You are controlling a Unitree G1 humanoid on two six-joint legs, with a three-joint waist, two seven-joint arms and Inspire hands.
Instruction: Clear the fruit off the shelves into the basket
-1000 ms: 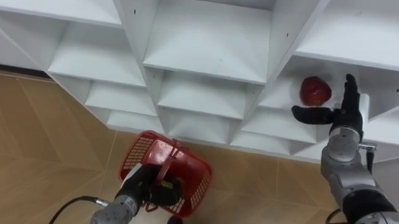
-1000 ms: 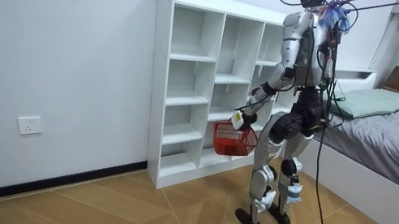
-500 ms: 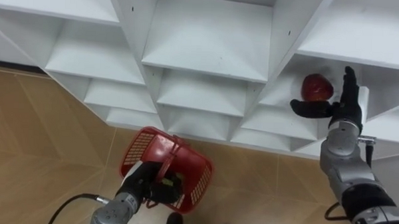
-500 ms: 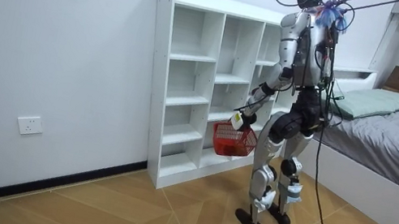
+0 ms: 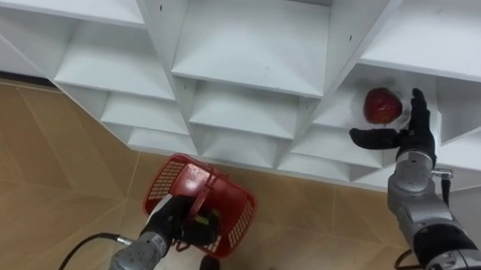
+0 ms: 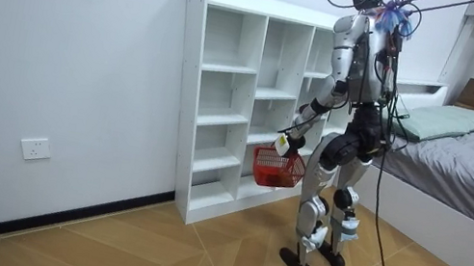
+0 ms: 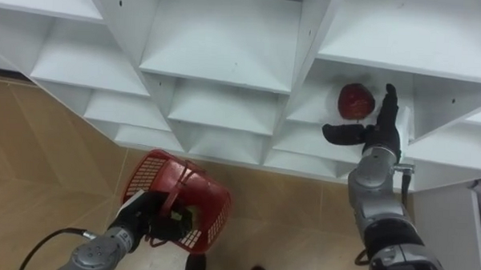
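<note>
A red apple (image 5: 381,105) lies on a shelf in the right column of the white closet (image 5: 251,63). My right hand (image 5: 407,133) is open just to the apple's right and below it, thumb stretched under the fruit, fingers straight, not touching it as far as I can see. My left hand (image 5: 173,219) is shut on the handle of a red mesh basket (image 5: 222,200), which hangs low in front of the closet above the wooden floor. In the room view I stand upright facing the closet (image 6: 244,95), the basket (image 6: 277,167) at thigh height.
The closet's other compartments in view hold nothing. A wooden parquet floor (image 5: 54,185) lies below. In the room view a bed (image 6: 466,164) stands to the right behind me, and a white wall runs to the left.
My right hand has shifted only slightly beside the apple. The basket stays in my left hand with a small sway.
</note>
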